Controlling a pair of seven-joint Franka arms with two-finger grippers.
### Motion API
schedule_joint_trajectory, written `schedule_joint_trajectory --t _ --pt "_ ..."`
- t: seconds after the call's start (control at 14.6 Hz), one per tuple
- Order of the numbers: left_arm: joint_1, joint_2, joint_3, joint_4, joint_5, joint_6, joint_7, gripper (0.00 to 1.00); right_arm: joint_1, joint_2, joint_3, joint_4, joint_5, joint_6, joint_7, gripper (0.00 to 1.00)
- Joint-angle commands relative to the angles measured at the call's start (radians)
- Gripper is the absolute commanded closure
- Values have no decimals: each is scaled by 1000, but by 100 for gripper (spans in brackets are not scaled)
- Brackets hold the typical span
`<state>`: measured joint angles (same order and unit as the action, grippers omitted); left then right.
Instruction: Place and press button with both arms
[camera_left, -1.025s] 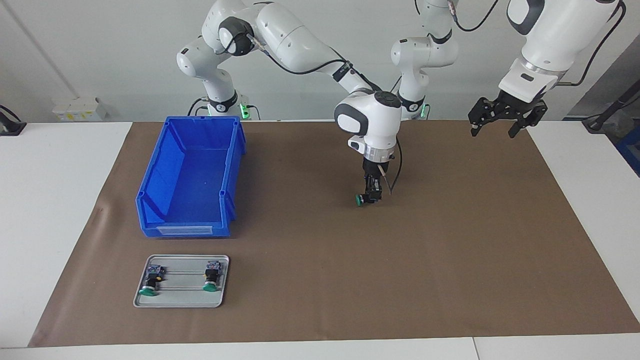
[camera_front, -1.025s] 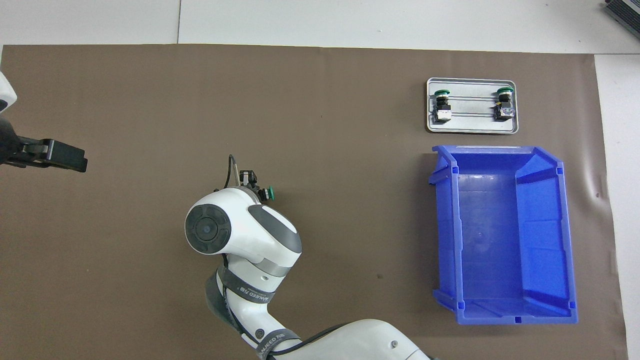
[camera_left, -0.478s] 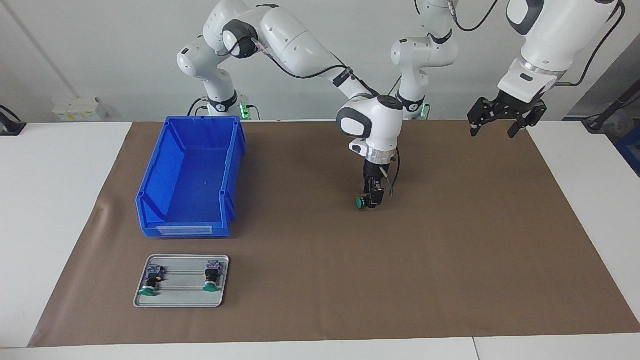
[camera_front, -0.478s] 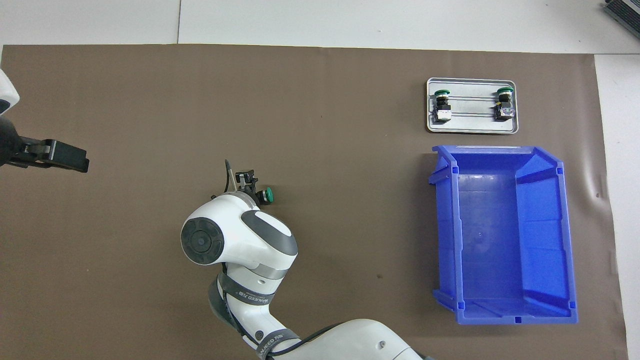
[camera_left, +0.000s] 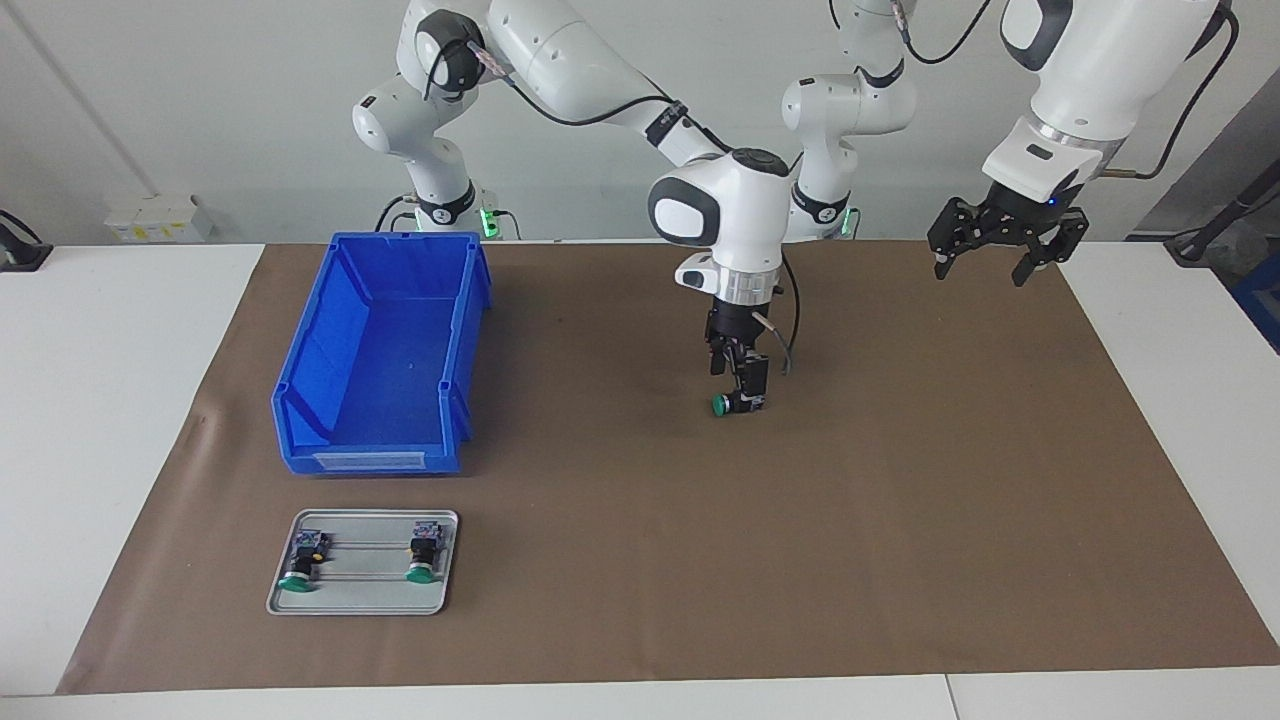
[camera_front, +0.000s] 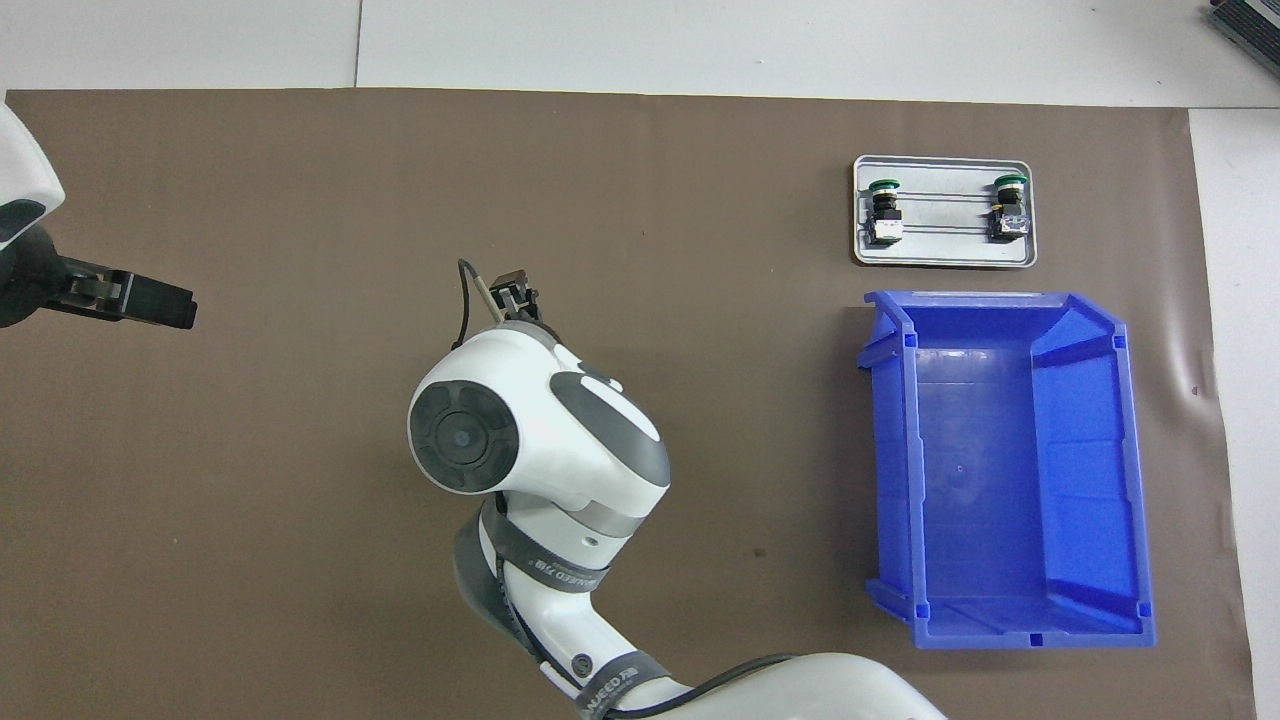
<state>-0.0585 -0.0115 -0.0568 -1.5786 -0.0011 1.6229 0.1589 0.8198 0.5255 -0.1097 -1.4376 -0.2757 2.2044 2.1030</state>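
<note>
One button (camera_left: 733, 403) with a green cap lies on its side on the brown mat near the table's middle. My right gripper (camera_left: 735, 372) hangs just above it, fingers apart and holding nothing. In the overhead view the right arm's wrist hides this button, and only part of the right gripper (camera_front: 512, 292) shows. My left gripper (camera_left: 982, 262) is open and empty in the air over the mat's edge at the left arm's end; it also shows in the overhead view (camera_front: 140, 303). Two more buttons (camera_left: 300, 565) (camera_left: 422, 558) lie in a small metal tray (camera_left: 360, 598).
A large blue bin (camera_left: 300, 380) stands empty at the right arm's end of the mat, also in the overhead view (camera_front: 1125, 470). The tray (camera_front: 945, 258) with its two buttons (camera_front: 884, 210) (camera_front: 1008, 205) lies just farther from the robots than the bin.
My right gripper has let go of the button, which now lies on the mat, and has risen a little above it. My left gripper has drifted slightly toward the table's middle.
</note>
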Motion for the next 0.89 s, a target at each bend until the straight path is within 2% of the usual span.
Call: schedule_joint_trajectory --t 0.0,0.21,0.41,0.55,0.62,0.82 --pt "-53 -22 3 -55 6 60 121 0 -114 -218 16 -223 19 15 -283 0" --pt "-92 -25 0 -110 -23 158 272 0 -238 -298 16 -257 47 -35 -680 0" --pt "-115 -15 2 -148 -92 221 448 0 -393 -381 16 -259 199 -99 -1134 0" --pt "-162 -8 5 -199 -94 267 676 7 -485 -435 16 -254 236 -176 -1416 0" --pt "-165 -10 3 -231 -94 296 738 8 -520 -456 15 -250 237 -217 -1518 0" --pt "-217 19 2 -291 -94 388 757 8 -617 -510 7 -228 239 -349 -1701 0"
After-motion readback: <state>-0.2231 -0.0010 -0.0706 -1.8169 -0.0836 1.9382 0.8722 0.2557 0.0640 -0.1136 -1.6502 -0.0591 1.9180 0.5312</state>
